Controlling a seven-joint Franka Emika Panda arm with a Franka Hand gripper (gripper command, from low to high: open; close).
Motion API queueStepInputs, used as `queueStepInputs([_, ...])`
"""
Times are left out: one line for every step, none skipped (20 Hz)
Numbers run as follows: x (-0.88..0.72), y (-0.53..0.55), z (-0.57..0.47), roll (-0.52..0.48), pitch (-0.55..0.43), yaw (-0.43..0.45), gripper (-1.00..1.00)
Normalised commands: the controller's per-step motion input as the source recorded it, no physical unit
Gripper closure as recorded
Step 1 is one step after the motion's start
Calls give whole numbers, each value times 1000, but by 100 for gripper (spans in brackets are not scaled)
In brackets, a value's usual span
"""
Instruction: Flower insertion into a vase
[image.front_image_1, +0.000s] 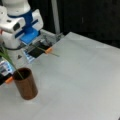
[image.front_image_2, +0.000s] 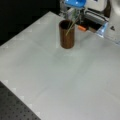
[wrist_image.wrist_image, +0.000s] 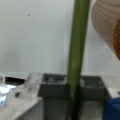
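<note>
Already a green stem is standing in the vase (image.front_image_1: 25, 86); the gripper is shut on it.

Vase is sitting upright on the grey bench (image.front_image_1: 82, 82), near a front view's left edge, and toward a front view's top (image.front_image_2: 67, 33). A thin flower stem (image.front_image_1: 15, 67) is leaning out over its rim, lower end inside the dark mouth, leaves trailing off toward a front view's left; it is also showing at the rim (image.front_image_2: 70, 25). The gripper (image.front_image_1: 30, 35), with its blue part, is hanging behind the vase, apart from it. Wrist view is showing a thick green stalk (wrist_image.wrist_image: 77, 50) running close past the lens. Insertion is looking largely done; the stem is not yet released.
</note>
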Motion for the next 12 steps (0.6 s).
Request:
queueStepInputs([-273, -135, -163, -2, -225, -25, 100])
queueStepInputs([-291, -203, -174, 9, -246, -9, 100])
queueStepInputs([-313, -288, -184, 17, -262, 6, 100])
queueStepInputs([-324, -332, -189, 18, -266, 14, 100])
queueStepInputs([-338, -387, -196, 17, -276, 30, 100])
queueStepInputs([-355, -442, -201, -9, -273, 69, 100])
queueStepInputs([-361, -453, -202, -20, -271, 93, 100])
queueStepInputs([-361, -460, -204, -37, -269, 130, 100])
queueStepInputs([-359, -455, -208, -52, -268, 151, 100])
queueStepInputs([-350, -420, -206, -61, -266, 157, 100])
queueStepInputs([-345, -387, -208, -72, -264, 160, 100])
queueStepInputs([-333, -334, -203, -79, -261, 155, 100])
